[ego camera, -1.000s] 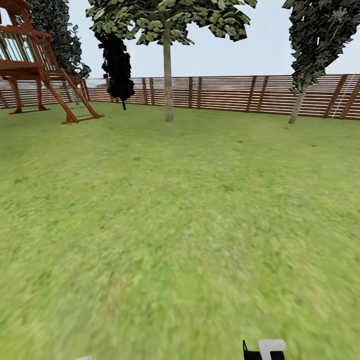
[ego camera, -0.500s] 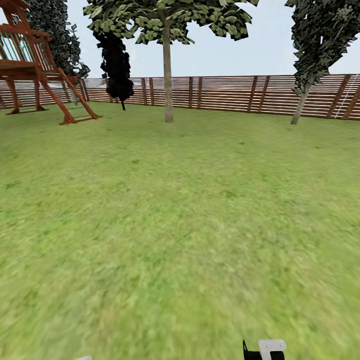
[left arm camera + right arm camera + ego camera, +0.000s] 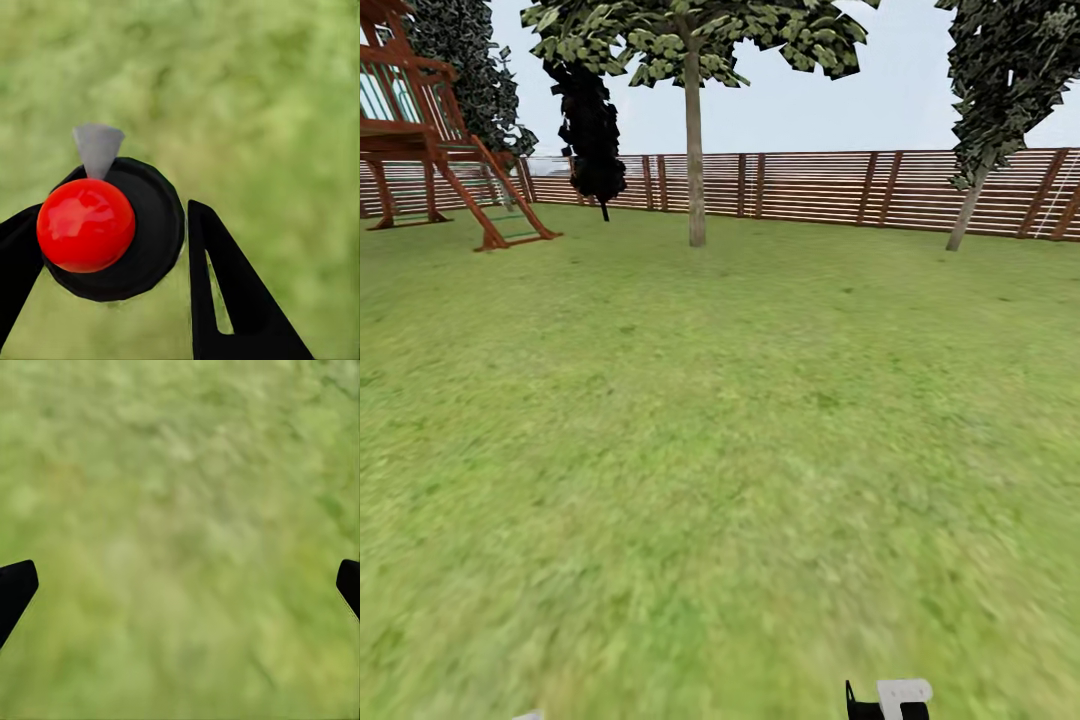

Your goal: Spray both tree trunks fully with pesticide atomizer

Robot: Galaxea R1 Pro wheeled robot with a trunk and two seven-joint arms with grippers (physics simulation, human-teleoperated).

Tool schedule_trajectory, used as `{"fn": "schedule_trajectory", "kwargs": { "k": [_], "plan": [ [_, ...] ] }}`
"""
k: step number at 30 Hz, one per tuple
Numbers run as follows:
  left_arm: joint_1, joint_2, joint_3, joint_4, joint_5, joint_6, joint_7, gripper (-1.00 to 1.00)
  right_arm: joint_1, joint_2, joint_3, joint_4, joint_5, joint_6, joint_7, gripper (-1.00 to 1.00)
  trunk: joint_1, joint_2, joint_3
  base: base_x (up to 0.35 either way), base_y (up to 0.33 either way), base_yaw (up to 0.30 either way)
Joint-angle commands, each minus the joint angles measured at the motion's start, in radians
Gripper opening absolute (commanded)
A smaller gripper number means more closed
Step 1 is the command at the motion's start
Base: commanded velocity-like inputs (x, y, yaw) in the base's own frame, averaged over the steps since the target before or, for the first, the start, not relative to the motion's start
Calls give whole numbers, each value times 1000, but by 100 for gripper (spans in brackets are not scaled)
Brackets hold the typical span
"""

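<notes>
Left gripper (image 3: 112, 247), fingers (image 3: 225, 292) clamped on the atomizer (image 3: 112, 229), seen end-on as a black disc with a red ball and grey nozzle tip, above blurred grass (image 3: 262, 112). Right gripper (image 3: 180, 585), fingers (image 3: 15, 589) wide apart, nothing between them, over grass. Head view: part of the right gripper at the bottom edge; lawn (image 3: 720, 450); tree (image 3: 695, 150) centre; second tree (image 3: 1000, 110) right, trunk slanted; wooden play frame (image 3: 430, 140) left; slat fence (image 3: 810, 190) behind
</notes>
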State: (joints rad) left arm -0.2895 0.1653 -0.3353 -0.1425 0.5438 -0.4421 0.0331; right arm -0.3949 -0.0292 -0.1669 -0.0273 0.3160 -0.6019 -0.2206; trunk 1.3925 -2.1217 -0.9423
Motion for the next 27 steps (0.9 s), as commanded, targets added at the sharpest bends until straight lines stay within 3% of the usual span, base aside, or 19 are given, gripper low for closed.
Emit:
{"fn": "schedule_trajectory", "kwargs": {
  "k": [1, 27],
  "plan": [
    [0, 0, -8, 0, 5, -3, 4, -100, -1, 0, -6, 1, 11, -2, -5, 100, 0, 0, -1, 339, 0, 0],
    [0, 0, -8, 0, 5, -3, 4, -100, 0, 0, -6, 1, 11, -2, -5, 100, 0, 0, -1, 339, 0, 0]
  ]
}}
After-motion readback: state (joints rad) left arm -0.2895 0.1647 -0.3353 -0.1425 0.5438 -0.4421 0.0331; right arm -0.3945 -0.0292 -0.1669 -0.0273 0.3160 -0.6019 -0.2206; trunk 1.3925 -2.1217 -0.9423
